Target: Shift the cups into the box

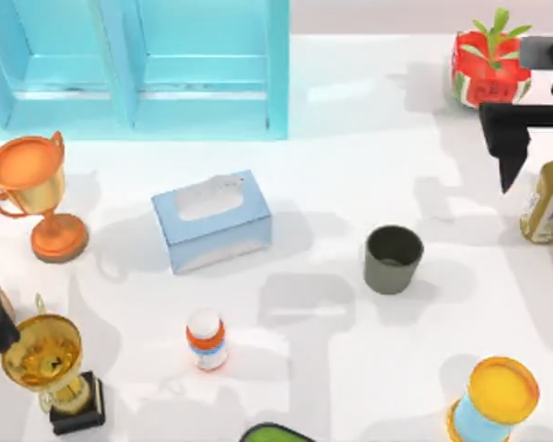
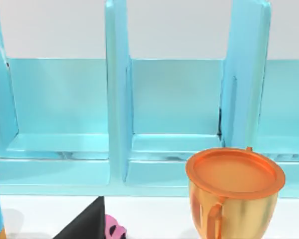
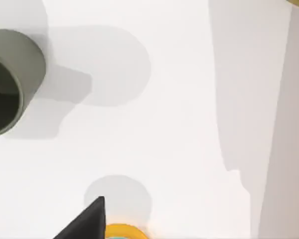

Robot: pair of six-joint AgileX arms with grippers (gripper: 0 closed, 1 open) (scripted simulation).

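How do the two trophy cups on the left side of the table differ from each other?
The orange trophy has an orange bowl, where the gold trophy has a clear yellow-gold one. The orange trophy stands on a round orange foot, the gold trophy on a square black block. The orange trophy stands nearer the blue box, the gold trophy at the table's near edge. Both stand upright, handled, on the table's left.

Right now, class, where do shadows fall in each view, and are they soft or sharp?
Top view: soft grey shadows spread across the white table, one beside the grey-green cup, another beside the tissue box. Right wrist view: a round soft shadow lies next to the cup, with a long straight-edged one farther off. Left wrist view: the blue box is evenly lit, with hardly any shadow.
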